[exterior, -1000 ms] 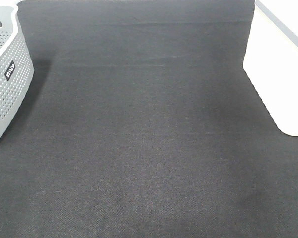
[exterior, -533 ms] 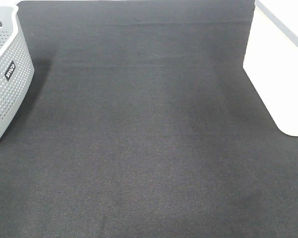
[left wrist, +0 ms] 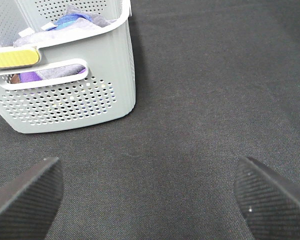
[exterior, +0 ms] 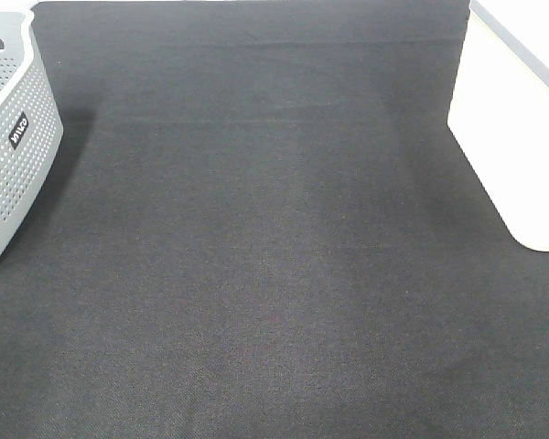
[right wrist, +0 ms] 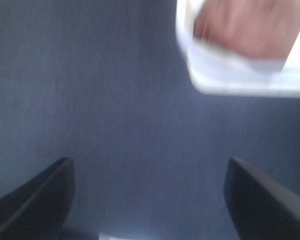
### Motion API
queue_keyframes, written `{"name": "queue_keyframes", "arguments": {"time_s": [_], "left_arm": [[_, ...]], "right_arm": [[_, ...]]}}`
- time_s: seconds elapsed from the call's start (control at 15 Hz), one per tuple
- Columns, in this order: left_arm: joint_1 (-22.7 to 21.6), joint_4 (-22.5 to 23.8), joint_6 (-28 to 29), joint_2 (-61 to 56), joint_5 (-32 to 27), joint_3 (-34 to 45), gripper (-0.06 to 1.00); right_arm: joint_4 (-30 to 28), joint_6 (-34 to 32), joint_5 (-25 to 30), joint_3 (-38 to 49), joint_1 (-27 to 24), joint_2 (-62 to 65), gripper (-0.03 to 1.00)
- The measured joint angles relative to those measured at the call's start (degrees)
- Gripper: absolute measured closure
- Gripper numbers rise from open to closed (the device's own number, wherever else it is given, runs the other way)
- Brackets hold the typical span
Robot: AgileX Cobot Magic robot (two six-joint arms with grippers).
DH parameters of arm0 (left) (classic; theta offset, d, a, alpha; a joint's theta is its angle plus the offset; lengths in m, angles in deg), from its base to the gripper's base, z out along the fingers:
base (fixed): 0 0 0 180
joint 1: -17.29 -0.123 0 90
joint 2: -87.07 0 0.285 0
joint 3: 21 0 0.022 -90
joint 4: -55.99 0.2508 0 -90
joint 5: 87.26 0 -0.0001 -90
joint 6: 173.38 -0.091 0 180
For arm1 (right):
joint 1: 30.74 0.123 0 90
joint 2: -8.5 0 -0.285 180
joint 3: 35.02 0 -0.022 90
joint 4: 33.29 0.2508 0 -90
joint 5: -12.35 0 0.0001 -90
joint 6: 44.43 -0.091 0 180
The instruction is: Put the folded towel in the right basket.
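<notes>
Left claw (left wrist: 149, 192): spread wide, nothing held; perforated grey plastic basket (left wrist: 65, 95) of mixed cloth ahead, off to one side.
Right claw (right wrist: 149, 192): parted, empty; blurred smooth white bin (right wrist: 240, 75) ahead, something pinkish inside.
Folded towel: not identified with certainty.
Risk: wrong cloth could be picked.
Room: black mat (exterior: 274, 256) between baskets offers open travel.

Black cloth table (exterior: 274, 274): grey perforated basket (exterior: 9, 165) left, white basket (exterior: 522, 137) right.

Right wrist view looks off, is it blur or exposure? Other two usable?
Right wrist view: motion-blurred, blue-tinted, white basket smeared, its contents only a pinkish blur. Left wrist view: sharp, grey basket holes crisp. High view: sharp, even light, soft shadow beside the grey basket.
</notes>
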Motion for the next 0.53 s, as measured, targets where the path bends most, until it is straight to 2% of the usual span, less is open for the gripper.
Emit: {"name": "queue_keyframes", "arguments": {"time_s": [0.07, 0.27, 0.33, 0.53], "left_arm": [[0.0, 0.0, 0.0, 0.0, 0.0, 0.0, 0.06], [0.0, 0.0, 0.0, 0.0, 0.0, 0.0, 0.06], [0.0, 0.0, 0.0, 0.0, 0.0, 0.0, 0.06], [0.0, 0.0, 0.0, 0.0, 0.0, 0.0, 0.06]], "right_arm": [[0.0, 0.0, 0.0, 0.0, 0.0, 0.0, 0.2], [-1.3, -1.3, 0.0, 12.0, 0.0, 10.8, 0.2], [-3.0, -2.4, 0.0, 18.0, 0.0, 17.2, 0.2], [-8.4, -5.3, 0.1, 27.2, 0.0, 30.3, 0.2]]}}
